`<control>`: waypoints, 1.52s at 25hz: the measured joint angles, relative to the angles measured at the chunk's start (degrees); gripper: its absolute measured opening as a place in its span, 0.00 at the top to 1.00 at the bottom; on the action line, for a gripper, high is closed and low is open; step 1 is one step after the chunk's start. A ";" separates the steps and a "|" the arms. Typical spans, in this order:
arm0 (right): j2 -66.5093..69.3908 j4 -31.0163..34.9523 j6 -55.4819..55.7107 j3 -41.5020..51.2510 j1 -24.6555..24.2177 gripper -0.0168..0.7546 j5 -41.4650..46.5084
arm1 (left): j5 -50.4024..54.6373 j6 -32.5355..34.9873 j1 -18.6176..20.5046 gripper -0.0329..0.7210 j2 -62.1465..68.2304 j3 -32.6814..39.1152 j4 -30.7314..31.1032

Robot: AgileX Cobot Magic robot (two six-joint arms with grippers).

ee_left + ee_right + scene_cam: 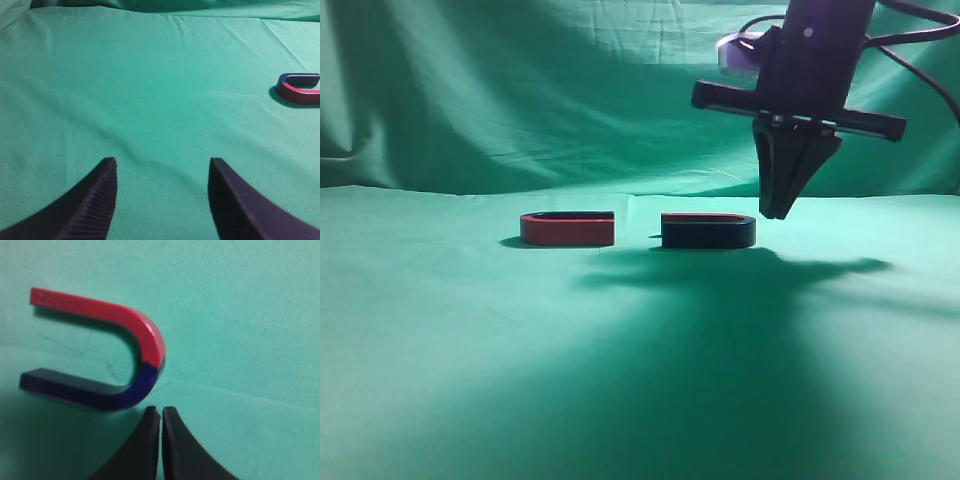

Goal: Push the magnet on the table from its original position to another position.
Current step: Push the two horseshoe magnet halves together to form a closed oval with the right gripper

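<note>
Exterior, foreground: green cloth of the table [620,400] fills the lower frame, crossed by a broad dark shadow.
Exterior, middle: the magnet [708,231], dark navy with a thin red rim on top, lies flat just right of centre; a red magnet [567,229] of the same size lies to its left, a small gap between them.
Exterior, upper right: the right gripper [782,208] hangs point-down, fingers pressed together, its tip just right of the magnet and above the cloth; whether it touches the magnet cannot be told.
Exterior, background: draped green backdrop [520,90].
Left wrist, bottom: the left gripper [162,172] with its two ribbed fingers spread well apart over bare table [150,90].
Left wrist, right edge: the red magnet [300,88], partly cut off by the frame.
Right wrist, bottom centre: right gripper [161,415], fingers together with only a thin slit between.
Right wrist, left of centre: the magnet [142,347], here showing one red arm and one navy arm, open end toward the left; its curved bend is just beside the fingertips.
</note>
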 joint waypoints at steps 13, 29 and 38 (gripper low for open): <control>4.16 -2.13 1.61 -1.40 0.17 0.98 -1.88 | 0.00 0.00 0.00 0.46 0.00 0.00 0.00; 4.74 -1.12 1.61 -1.52 5.65 0.98 -8.13 | 0.00 0.00 0.00 0.46 0.00 0.00 0.00; 4.57 -5.54 4.54 -8.69 5.89 0.98 4.10 | 0.00 0.00 0.00 0.46 0.00 0.00 0.00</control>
